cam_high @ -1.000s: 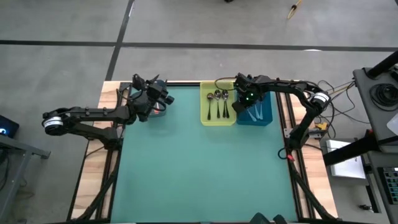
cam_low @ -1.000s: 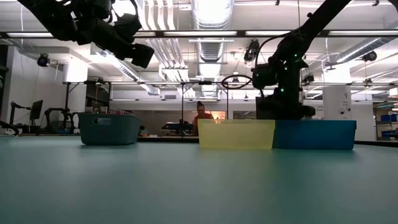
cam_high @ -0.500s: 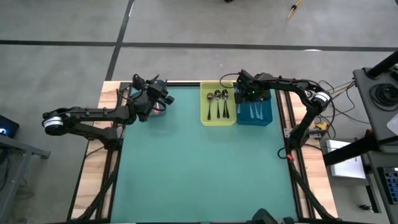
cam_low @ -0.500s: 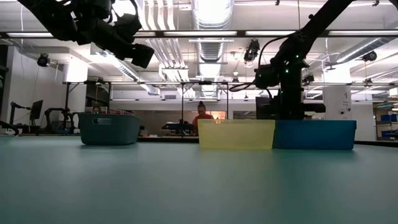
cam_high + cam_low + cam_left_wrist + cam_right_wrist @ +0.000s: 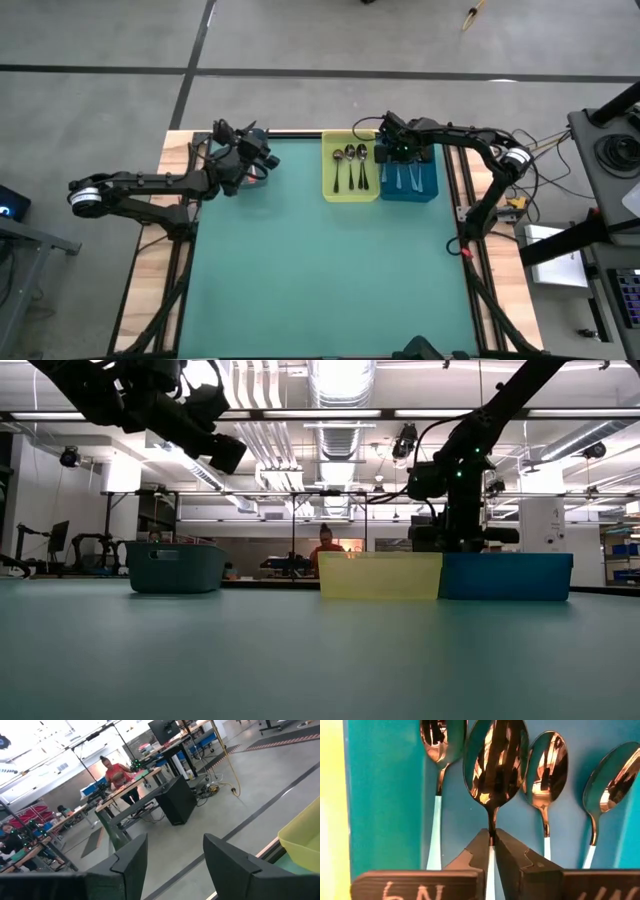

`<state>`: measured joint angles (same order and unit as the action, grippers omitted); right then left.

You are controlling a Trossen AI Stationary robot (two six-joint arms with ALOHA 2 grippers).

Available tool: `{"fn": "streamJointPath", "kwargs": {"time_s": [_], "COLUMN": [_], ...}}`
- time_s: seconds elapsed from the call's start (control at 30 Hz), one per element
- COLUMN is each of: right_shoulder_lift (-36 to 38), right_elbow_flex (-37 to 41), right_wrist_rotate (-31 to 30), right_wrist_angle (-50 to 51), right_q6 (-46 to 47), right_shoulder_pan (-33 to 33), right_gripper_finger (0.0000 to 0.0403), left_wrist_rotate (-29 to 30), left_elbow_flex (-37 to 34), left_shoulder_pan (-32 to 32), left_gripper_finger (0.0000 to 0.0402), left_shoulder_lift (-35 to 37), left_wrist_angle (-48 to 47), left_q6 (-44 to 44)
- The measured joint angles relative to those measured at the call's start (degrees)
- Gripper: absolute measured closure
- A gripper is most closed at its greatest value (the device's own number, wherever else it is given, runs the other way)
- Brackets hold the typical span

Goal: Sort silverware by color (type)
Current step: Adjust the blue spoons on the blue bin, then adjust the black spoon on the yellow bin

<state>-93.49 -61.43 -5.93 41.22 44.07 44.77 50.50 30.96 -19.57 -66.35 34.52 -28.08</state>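
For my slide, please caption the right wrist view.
Right end effector pinches a pale-blue-handled spoon among three others in the blue bin.

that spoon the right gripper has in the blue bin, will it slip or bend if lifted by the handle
The spoon looks like polished metal with a thin pale handle, so probably stiff, not floppy. The right gripper pinches only the narrow neck, so it may pivot bowl-down. The glossy surface suggests it could slip inside the blue bin.

Spoons [image 5: 495, 760]: mirror-polished metal bowls, glossy, reflecting the room; handles looked smooth, pale. Blue bin [image 5: 385, 795] and yellow bin [image 5: 351, 190]: smooth, matt plastic by the look. Right gripper [image 5: 493, 851] fingers [image 5: 517, 865]: dark, matt. Tabletop [image 5: 320, 270]: matt green mat; bare wood along left and right edges.
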Motion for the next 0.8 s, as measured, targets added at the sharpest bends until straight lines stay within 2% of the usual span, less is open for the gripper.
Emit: {"fn": "streamJointPath", "kwargs": {"time_s": [0.4,0.8], "right_shoulder_lift": [0.00,3.82], "right_elbow_flex": [0.00,-1.23], "right_wrist_rotate": [-0.18,-1.67], "right_wrist_angle": [-0.03,-0.23], "right_q6": [-0.01,-6.71], "right_shoulder_pan": [0.00,-0.84], "right_gripper_finger": [0.0338,0.0322], "left_wrist_rotate": [0.15,0.11], "left_elbow_flex": [0.00,0.00], "left_shoulder_pan": [0.00,0.00], "left_gripper_finger": [0.0228,0.0228], "left_shoulder_lift": [0.00,0.17], "left_wrist_angle": [-0.67,-0.72], "left_q6": [-0.59,-0.29]}}
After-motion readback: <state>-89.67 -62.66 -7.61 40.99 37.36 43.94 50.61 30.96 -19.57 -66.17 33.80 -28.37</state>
